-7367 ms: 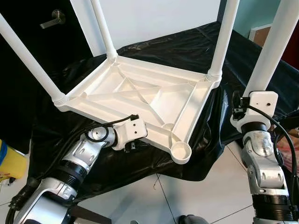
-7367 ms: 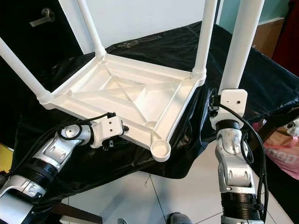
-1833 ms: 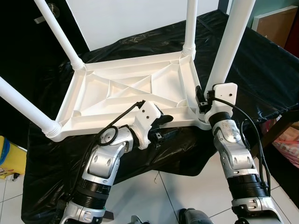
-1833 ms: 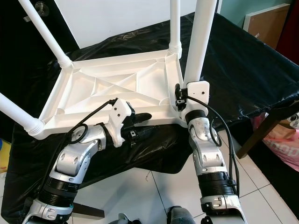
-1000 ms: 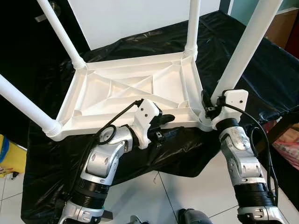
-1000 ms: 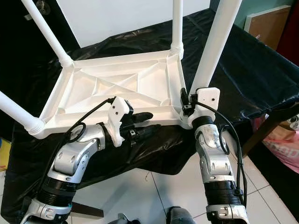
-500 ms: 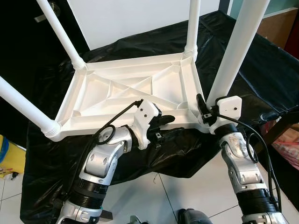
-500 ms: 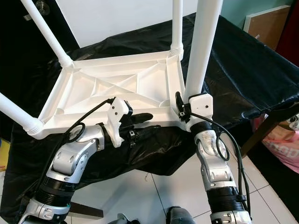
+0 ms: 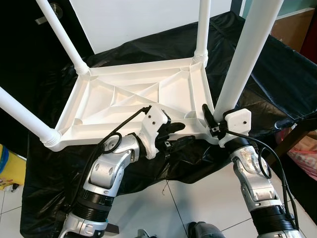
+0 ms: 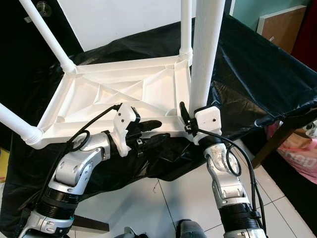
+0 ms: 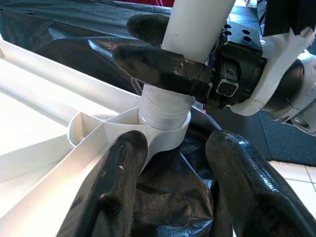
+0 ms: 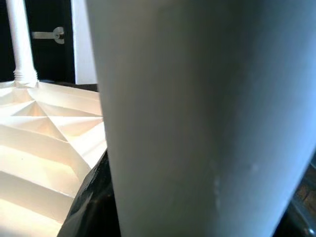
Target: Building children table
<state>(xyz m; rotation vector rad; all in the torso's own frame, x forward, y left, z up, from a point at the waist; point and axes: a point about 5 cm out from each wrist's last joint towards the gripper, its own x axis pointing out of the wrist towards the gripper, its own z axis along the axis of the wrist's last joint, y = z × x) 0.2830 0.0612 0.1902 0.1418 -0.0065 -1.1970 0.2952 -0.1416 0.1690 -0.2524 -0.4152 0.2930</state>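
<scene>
Nearest the robot, on the pale tiled floor [image 9: 193, 198], a dark rounded shape at the lower edge of the head views is cut off and cannot be identified. Just above it the left gripper [image 9: 179, 134] is held over the near rim of the upturned white table top [image 9: 133, 99]; in the left wrist view its two black fingers [image 11: 111, 197] stand apart, one over the rim by the corner socket [image 11: 165, 131], the other over the black sheet [image 9: 277, 79], gripping nothing. The right gripper [image 11: 163, 47] is clamped around the near-right table leg [image 9: 242, 59] just above its ribbed collar, which sits in that socket; from the head views its fingers are mostly hidden behind the leg and the white wrist housing [image 9: 235, 124]. The right wrist view is taken up by the blurred leg, too close to show detail.

The table top lies underside up on the black-draped surface, its ribbed bays holding nothing. Three other legs stand in its corners: near-left [image 9: 22, 116], far-left [image 9: 62, 37] and far-right [image 9: 202, 29], all cut off by the picture edges. A yellow object [image 9: 7, 168] at the left edge is partly out of frame. Beyond are a white wall panel [image 9: 138, 20], a dark door with a metal handle [image 9: 49, 15], and a brown board [image 9: 297, 27] at far right.
</scene>
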